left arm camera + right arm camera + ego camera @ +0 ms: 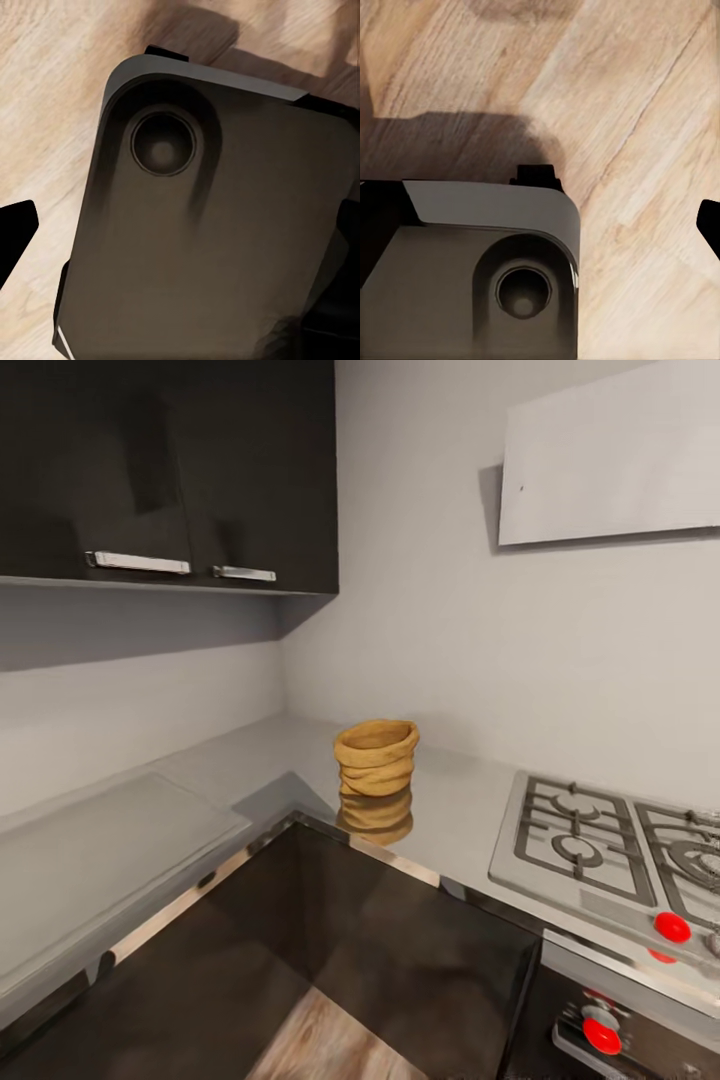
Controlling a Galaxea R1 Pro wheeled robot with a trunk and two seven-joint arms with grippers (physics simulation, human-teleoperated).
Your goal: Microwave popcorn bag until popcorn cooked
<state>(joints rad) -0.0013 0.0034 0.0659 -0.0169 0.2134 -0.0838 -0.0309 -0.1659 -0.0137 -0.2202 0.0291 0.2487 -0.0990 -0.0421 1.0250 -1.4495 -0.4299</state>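
The popcorn bag [376, 757], a small tan sack with a rolled rim, stands upright on the grey countertop [260, 755] near the inner corner, its reflection on the glossy top just in front of it. The microwave is out of view. In the left wrist view my left gripper [180, 240] hangs open over the robot's dark base [210, 150], one black fingertip [15, 240] at each picture edge. My right gripper [547, 225] looks open too, with a black fingertip [709, 225] at the edge above the wooden floor [622, 112]. Nothing sits between either pair of fingers.
A gas hob [600, 840] with red knobs [672, 927] lies right of the bag. Dark wall cabinets [170, 470] hang over the left run, a pale hood [610, 450] over the hob. Dark cabinet fronts [400, 950] form an L around the floor.
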